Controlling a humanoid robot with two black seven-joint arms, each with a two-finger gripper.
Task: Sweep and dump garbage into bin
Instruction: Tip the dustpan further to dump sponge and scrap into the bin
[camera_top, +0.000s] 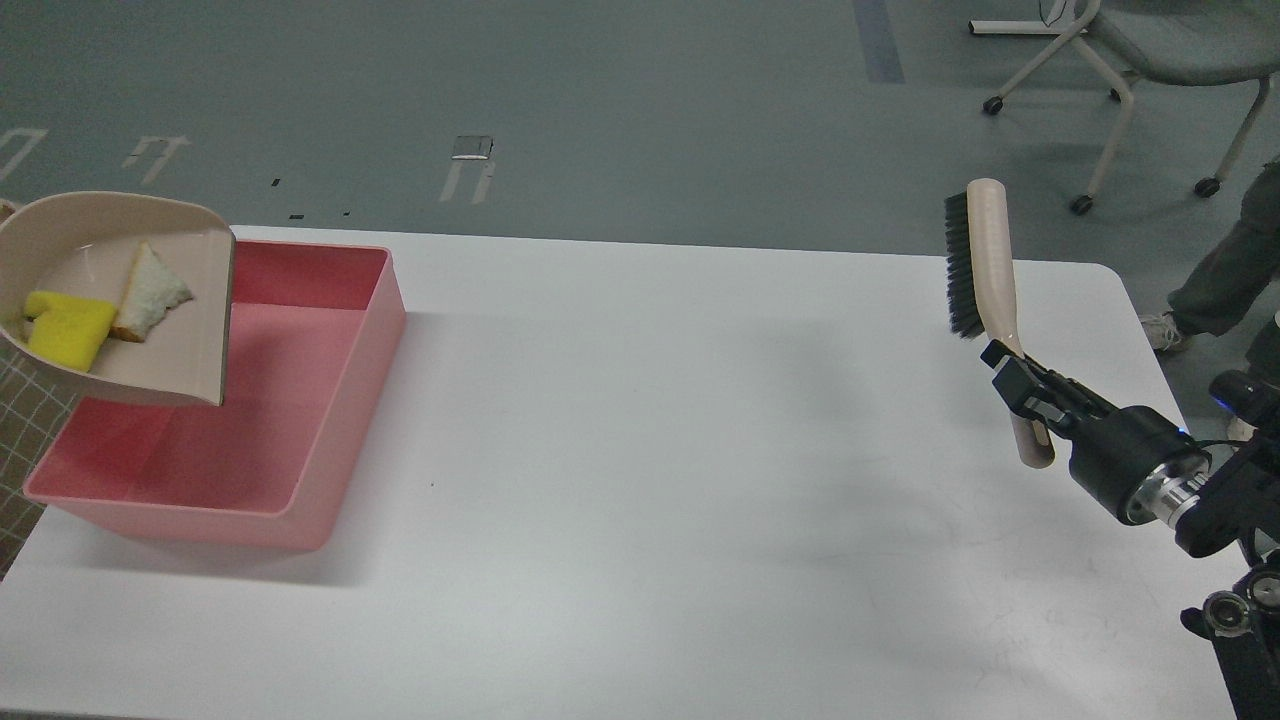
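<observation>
The beige dustpan (190, 330) hangs at the left edge above the pink bin (345, 400), its lip over the bin's left part. In the pan lie the yellow sponge block (68, 330) and the white bread slice (150, 295). The pan's handle and my left gripper are out of view past the left edge. My right gripper (1022, 385) at the right is shut on the handle of a beige brush (990, 265) with black bristles, held upright above the table's right side.
The white table (650, 450) carries the bin at its left end. A wheeled chair (1130, 60) and a person's legs (1220, 270) stand beyond the table's far right corner. A tiled surface (30, 430) shows at the left edge.
</observation>
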